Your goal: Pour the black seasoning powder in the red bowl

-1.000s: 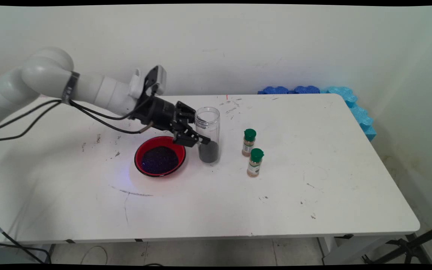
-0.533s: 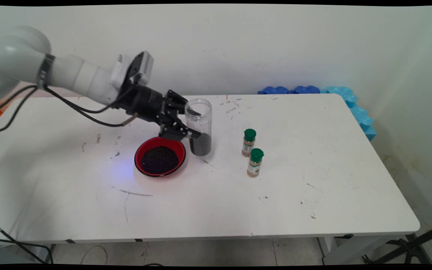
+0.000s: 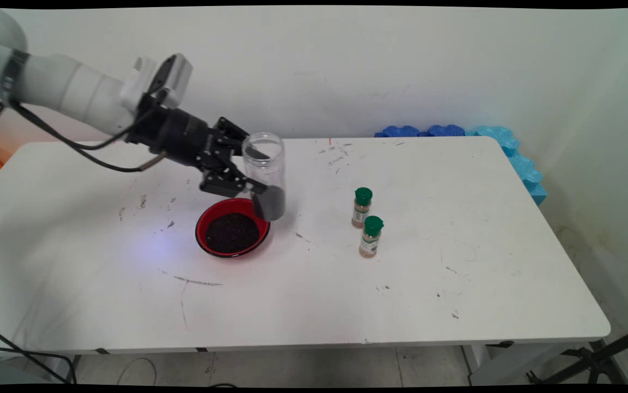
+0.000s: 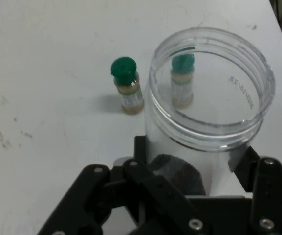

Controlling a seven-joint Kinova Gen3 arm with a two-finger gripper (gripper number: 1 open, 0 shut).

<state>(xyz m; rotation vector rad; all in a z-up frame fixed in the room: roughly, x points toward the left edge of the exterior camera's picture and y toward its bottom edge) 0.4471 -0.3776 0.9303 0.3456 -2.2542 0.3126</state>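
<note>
The gripper is clamped on a clear jar and holds it off the white table, above the far right rim of a red bowl of dark grains. The main view shows dark grains at the jar's bottom — the hand view looks down into its open mouth instead. Two green-capped spice bottles stand well to the right — one is seen through the jar's wall in the hand view, the other beside it.
</note>
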